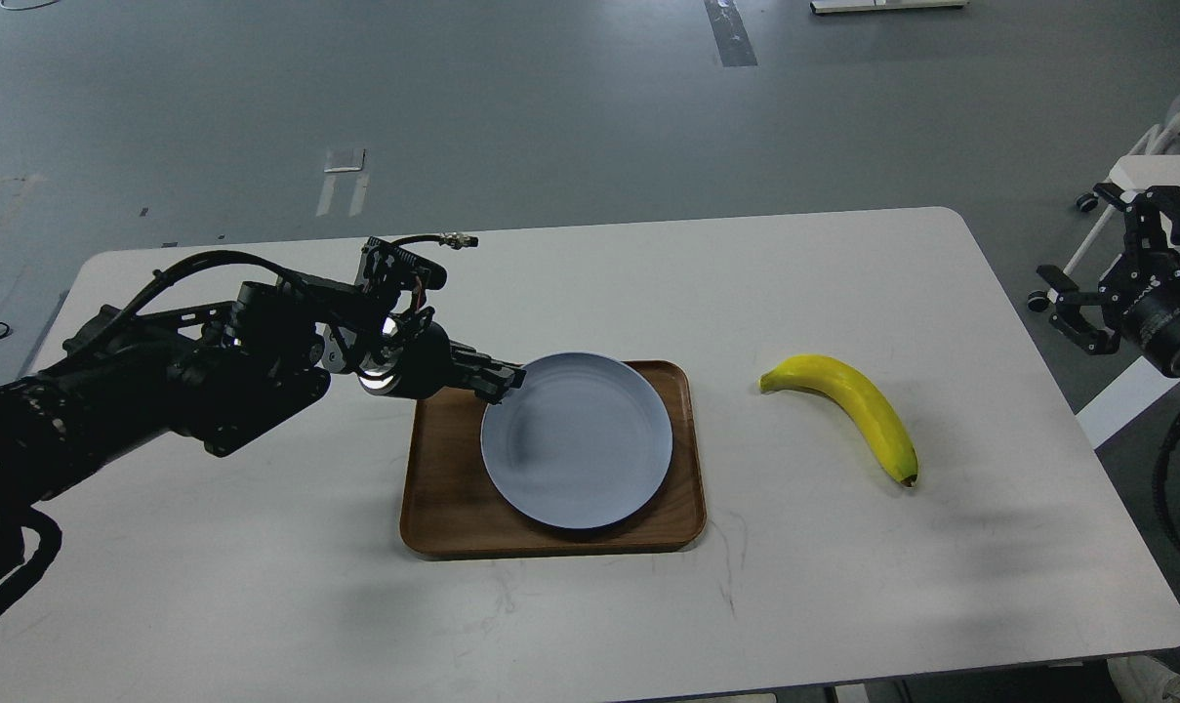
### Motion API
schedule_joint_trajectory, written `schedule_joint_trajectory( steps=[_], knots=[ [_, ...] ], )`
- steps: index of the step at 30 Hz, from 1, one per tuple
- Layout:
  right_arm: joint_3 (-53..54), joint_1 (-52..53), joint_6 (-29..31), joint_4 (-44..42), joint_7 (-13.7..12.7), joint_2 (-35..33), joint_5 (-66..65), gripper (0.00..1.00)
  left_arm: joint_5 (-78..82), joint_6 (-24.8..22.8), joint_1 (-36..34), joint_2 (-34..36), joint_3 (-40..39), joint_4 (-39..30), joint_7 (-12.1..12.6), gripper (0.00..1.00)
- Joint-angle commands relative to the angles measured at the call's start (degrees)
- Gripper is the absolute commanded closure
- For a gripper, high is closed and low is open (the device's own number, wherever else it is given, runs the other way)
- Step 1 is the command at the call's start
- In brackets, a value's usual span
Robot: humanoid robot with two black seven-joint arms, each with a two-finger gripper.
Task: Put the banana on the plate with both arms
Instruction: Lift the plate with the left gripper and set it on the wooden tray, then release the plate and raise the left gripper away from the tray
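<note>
The pale blue-grey plate lies flat in the brown wooden tray at the table's middle. My left gripper reaches in from the left and is shut on the plate's upper left rim. The yellow banana lies on the white table to the right of the tray, its dark tip toward the front. My right gripper hangs open and empty off the table's right edge, well apart from the banana.
The white table has a rounded right edge near the right arm. A white piece of furniture with castors stands behind the right gripper. Grey floor lies beyond the table's far edge.
</note>
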Motion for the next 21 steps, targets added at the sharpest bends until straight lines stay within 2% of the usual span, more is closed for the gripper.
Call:
schedule_joint_trajectory(
  steps=[1, 6, 11, 14, 16, 19, 21],
  knots=[
    [-0.06, 0.0, 0.0, 0.0, 0.0, 0.0, 0.0, 0.01, -0.34, -0.01, -0.43, -0.04, -0.17, -0.12, 0.0, 0.08],
    [0.03, -0.26, 0.0, 0.0, 0.0, 0.0, 0.0, 0.01, -8.39, -0.27, -1.3, 2.93, -1.22, -0.56, 0.0, 0.04],
    [0.03, -0.26, 0.0, 0.0, 0.0, 0.09, 0.0, 0.01, -38.71, -0.71, -2.62, 9.0, -2.98, -3.02, 0.0, 0.02],
    [-0.06, -0.26, 0.0, 0.27, 0.0, 0.44, 0.0, 0.01, -60.07, -4.4, -2.1, 13.92, -4.56, -3.2, 0.0, 0.02],
    [-0.06, -0.26, 0.0, 0.36, 0.0, 0.62, -0.09, 0.01, -69.93, -6.48, -0.87, 16.04, -6.14, -3.28, 0.0, 0.02],
    [-0.14, -0.17, 0.0, 0.53, 0.0, 0.62, -1.4, 0.01, -79.6, -6.48, 3.25, 18.67, -8.51, -3.2, 0.0, 0.02],
    [-0.14, -0.08, 0.0, 0.7, 0.0, 0.62, -5.95, 0.01, -85.75, -6.48, 8.33, 20.43, -14.37, -3.2, 0.0, 0.02]
  ],
)
